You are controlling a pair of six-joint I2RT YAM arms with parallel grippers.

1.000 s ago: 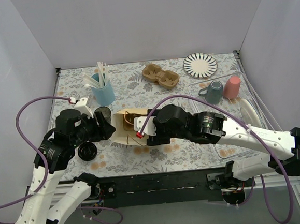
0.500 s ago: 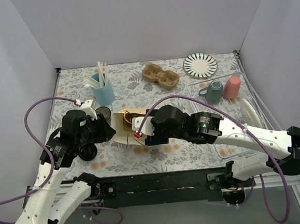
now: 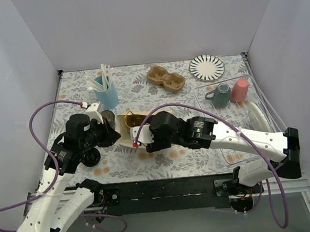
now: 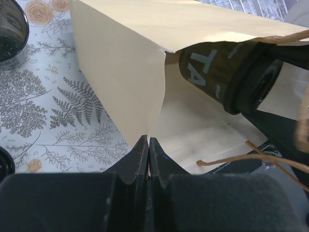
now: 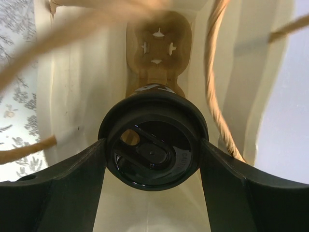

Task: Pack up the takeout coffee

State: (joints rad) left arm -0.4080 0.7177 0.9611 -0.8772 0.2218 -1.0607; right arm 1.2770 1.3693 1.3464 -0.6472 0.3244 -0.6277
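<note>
**cup going into bag, right arm further left than a second ago**

observation: the paper bag point(image 3: 123, 134) stands upright at table centre-left, mouth facing up. the left gripper point(image 4: 148, 145) has its jaws closed, pinching the bag's near wall edge at the mouth and holding it open. the right gripper point(image 5: 153, 145) has its jaws clamped on the takeout coffee point(image 5: 152, 154), one finger on each side just behind the black lid.

change: over the last second the right wrist has crept left, toward and into the bag mouth. the left arm has barely shifted, and the bag has kept its place.

position of cup: tilted downward, base first, lid toward the right arm. in the left wrist view its dark body point(image 4: 212, 67) is already between the bag's walls, with the lid end at the mouth. a brown cup carrier point(image 5: 157, 53) sits at the bag's far end, straight ahead of the cup.

judgement: insertion is partway done and the cup is not yet seated or released. the paper handles at the mouth look like the main snag risk.

other: second cup point(image 3: 108, 118) stands just left of the bag, untouched.
</note>
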